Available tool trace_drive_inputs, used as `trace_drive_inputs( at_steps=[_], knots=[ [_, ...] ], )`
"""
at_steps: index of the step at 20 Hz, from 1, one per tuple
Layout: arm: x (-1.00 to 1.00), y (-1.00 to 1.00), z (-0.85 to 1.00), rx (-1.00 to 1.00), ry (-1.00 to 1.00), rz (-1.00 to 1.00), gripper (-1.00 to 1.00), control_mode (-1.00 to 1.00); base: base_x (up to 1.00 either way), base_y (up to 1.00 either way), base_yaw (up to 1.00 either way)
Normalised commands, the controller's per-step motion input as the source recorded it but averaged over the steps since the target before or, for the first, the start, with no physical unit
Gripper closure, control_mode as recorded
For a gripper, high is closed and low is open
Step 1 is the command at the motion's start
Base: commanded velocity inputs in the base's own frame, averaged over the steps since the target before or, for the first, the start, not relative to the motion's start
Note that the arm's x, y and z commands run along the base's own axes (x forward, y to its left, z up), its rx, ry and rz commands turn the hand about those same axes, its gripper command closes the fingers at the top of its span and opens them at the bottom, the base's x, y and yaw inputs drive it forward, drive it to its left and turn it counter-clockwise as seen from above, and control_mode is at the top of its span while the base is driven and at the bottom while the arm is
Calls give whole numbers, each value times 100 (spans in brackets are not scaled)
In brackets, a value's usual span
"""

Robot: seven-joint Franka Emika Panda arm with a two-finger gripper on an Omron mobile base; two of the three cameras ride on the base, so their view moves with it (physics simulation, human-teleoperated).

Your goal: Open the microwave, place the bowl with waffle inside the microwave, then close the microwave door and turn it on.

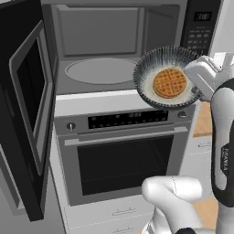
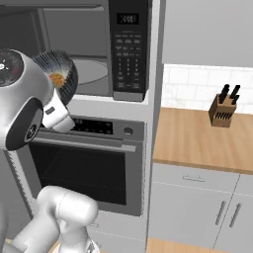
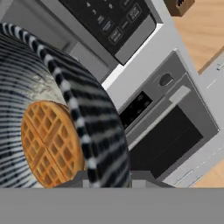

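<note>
bowl, the round wide dark grey-blue one with the fine light streaks (image 1: 167,77), hangs in the air in front of the open black built-in microwave (image 1: 114,43), held at its right rim by the white arm's end effector (image 1: 197,78). the fingers are narrowly parted and pinched on the rim, though the contact itself is hard to make out, so i take the grip partly on trust. the bowl is tipped steeply, its mouth facing out into the room, with the golden round waffle (image 1: 169,83) lying against its inside.

what the next move turns on: the grey cavity with its round turntable (image 1: 101,71) lies to the left of and behind the bowl, at about the same height, so the carry would go leftward and inward. the microwave door, a wide black panel with a dark window (image 1: 28,91), is swung far out to the left, clear of that path. the steel-fronted oven (image 1: 123,151) sits just below.
</note>
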Motion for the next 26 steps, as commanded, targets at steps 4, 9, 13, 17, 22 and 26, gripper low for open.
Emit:
trace_drive_inputs(
  at_steps=[4, 9, 13, 17, 22, 26],
  knots=[
    [45, 100, 0, 7, 0, -33, 100, -100, 0, 0, 0],
    [75, 79, 18, 19, 5, -17, 100, -100, 0, 0, 0],
    [77, 36, 11, 29, 5, -11, 100, -100, 0, 0, 0],
    [85, 1, 0, 41, -1, 0, 100, -100, 0, 0, 0],
    [88, 7, -1, 32, -2, 6, 100, -100, 0, 0, 0],
    [80, 26, -11, 4, 6, 0, 100, -100, 0, 0, 0]
  ],
)
